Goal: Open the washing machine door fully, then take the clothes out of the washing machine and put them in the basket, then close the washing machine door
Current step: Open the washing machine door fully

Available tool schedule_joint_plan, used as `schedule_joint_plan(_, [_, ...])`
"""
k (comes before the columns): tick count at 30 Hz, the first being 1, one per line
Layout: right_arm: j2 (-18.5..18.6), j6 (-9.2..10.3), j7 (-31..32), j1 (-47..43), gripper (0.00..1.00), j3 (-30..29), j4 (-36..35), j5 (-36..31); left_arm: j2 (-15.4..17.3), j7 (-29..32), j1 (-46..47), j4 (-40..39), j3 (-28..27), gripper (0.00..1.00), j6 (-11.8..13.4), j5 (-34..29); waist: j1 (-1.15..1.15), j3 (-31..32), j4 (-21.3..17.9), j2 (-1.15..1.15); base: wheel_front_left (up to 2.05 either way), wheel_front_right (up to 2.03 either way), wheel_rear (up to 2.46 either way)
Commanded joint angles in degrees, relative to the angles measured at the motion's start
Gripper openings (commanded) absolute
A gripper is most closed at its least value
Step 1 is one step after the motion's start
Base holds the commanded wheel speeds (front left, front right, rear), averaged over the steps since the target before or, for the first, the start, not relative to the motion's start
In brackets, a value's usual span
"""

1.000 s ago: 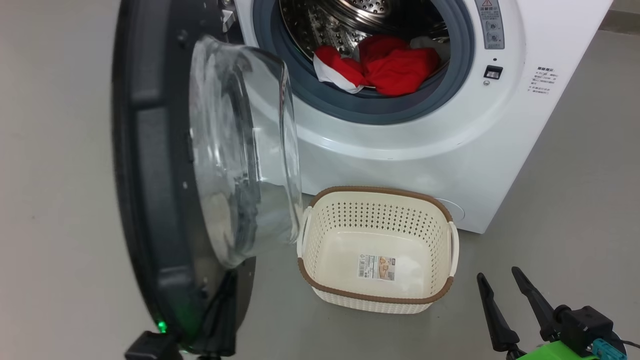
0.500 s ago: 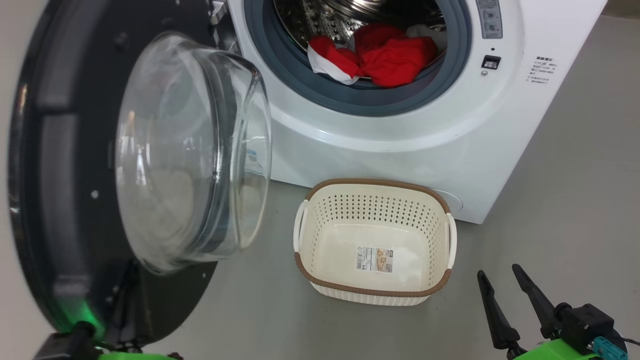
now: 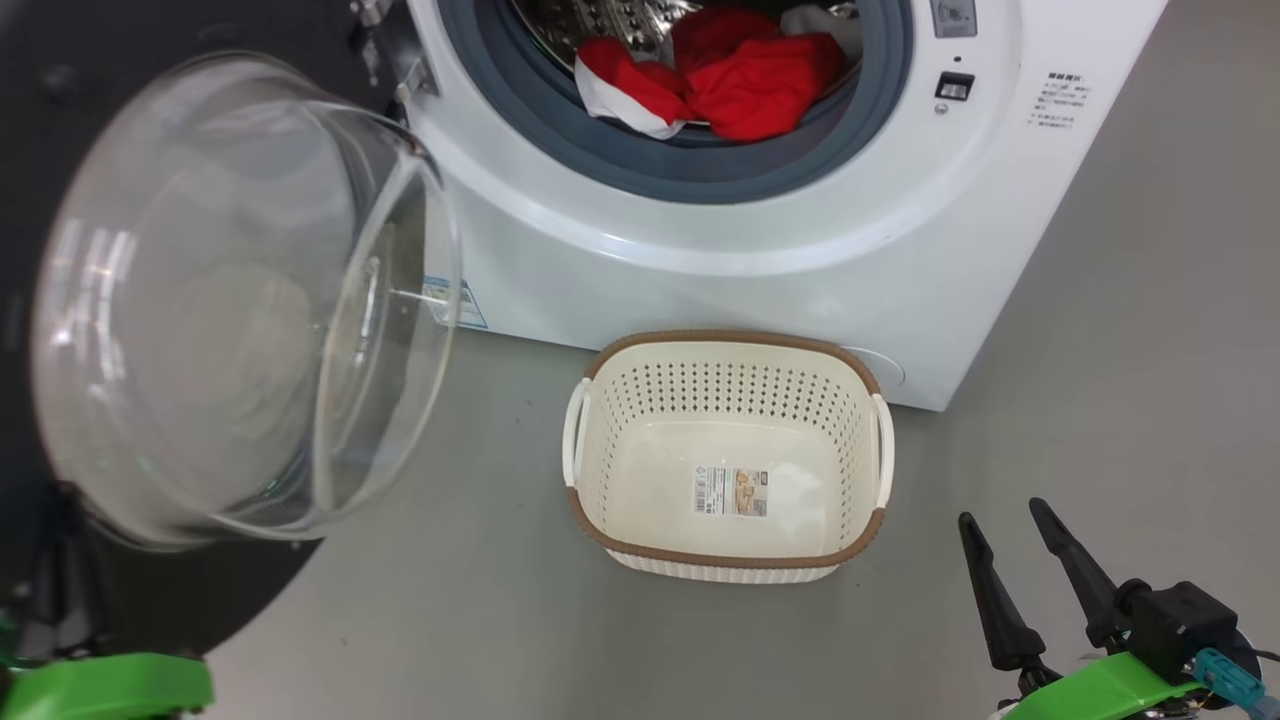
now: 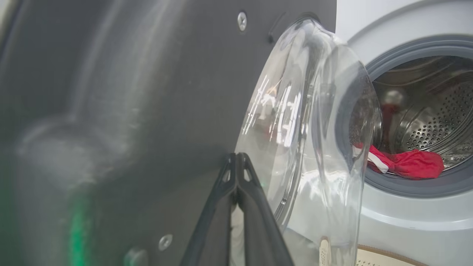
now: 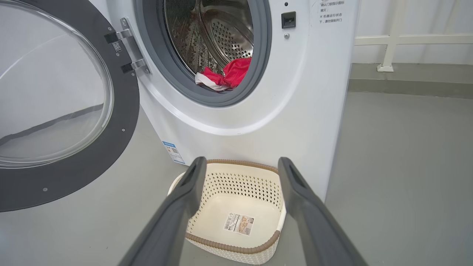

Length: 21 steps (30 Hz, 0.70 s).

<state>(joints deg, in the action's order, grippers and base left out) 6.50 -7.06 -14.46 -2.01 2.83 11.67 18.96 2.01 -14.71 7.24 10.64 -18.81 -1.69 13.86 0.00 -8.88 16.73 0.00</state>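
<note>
Step one looks nearly done: door [image 3: 230, 300] hangs wide open at 9 o'clock of washing machine [image 3: 700, 270]. Left gripper [image 4: 236, 162] fingers pressed together, holding nothing, tips at door's dark inner face. Right gripper [image 3: 1002, 513] spread apart, idle at 5 o'clock. Clothes [image 3: 720, 85] heaped in drum [image 5: 225, 33], 12 o'clock. Basket [image 3: 725, 555] at machine's foot, no clothes in it. Next, likely: left arm clears door, open gripper reaches into drum for red bundle.

Door [image 3: 230, 300] wide open, red clothes [image 3: 740, 90] inside the washing machine [image 3: 700, 280], cream basket [image 3: 720, 395] upright just before it
</note>
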Motion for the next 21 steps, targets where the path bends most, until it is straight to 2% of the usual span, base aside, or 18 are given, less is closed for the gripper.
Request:
schedule_joint_plan(1, [0.8,-0.43,-0.5,1.7,1.00,1.3,-1.5,-1.0,2.4,-0.3,2.4,-0.7,-3.6,0.00,0.0,-0.9,0.00,-0.6,-0.5,0.00,0.00,0.00,0.00])
schedule_joint_plan(15, [1.7,-0.43,-0.5,3.5,1.00,1.2,-2.0,-1.0,6.7,-0.3,11.0,7.3,-13.4,0.00,-2.8,-3.9,0.00,-3.9,-2.1,0.00,0.00,0.00,0.00])
schedule_joint_plan(21, [1.9,-0.43,-0.5,4.2,1.00,1.4,-2.2,-1.1,8.7,-0.3,14.6,10.9,-17.4,0.00,-3.2,-5.1,0.00,-5.2,-2.8,0.00,0.00,0.00,0.00])
